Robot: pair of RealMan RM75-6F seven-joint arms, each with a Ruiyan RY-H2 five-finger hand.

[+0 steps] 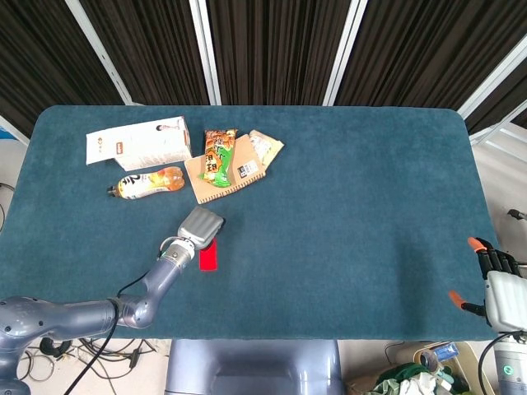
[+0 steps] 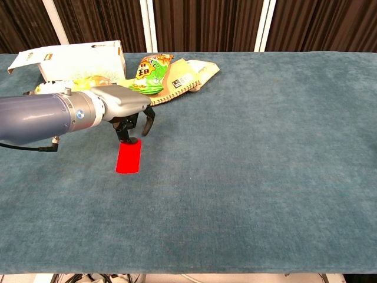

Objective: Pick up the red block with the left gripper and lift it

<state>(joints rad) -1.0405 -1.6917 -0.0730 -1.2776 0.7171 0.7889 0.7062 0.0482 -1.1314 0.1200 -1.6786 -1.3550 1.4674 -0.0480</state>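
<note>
The red block (image 2: 129, 157) lies flat on the teal table, also seen in the head view as the red block (image 1: 207, 256). My left hand (image 2: 126, 112) hovers over the block's far end, palm down, fingers pointing down and spread apart with nothing between them; one fingertip (image 2: 127, 140) sits right at the block's far edge. In the head view the left hand (image 1: 200, 225) covers the block's upper end. My right hand (image 1: 497, 284) hovers at the table's near right corner, fingers apart, holding nothing.
A white carton (image 1: 140, 142), an orange drink bottle (image 1: 148, 182), a green snack bag (image 1: 219, 155) and a brown notebook (image 1: 233, 171) lie clustered at the back left, just beyond my left hand. Bare table (image 1: 354, 206) stretches to the right.
</note>
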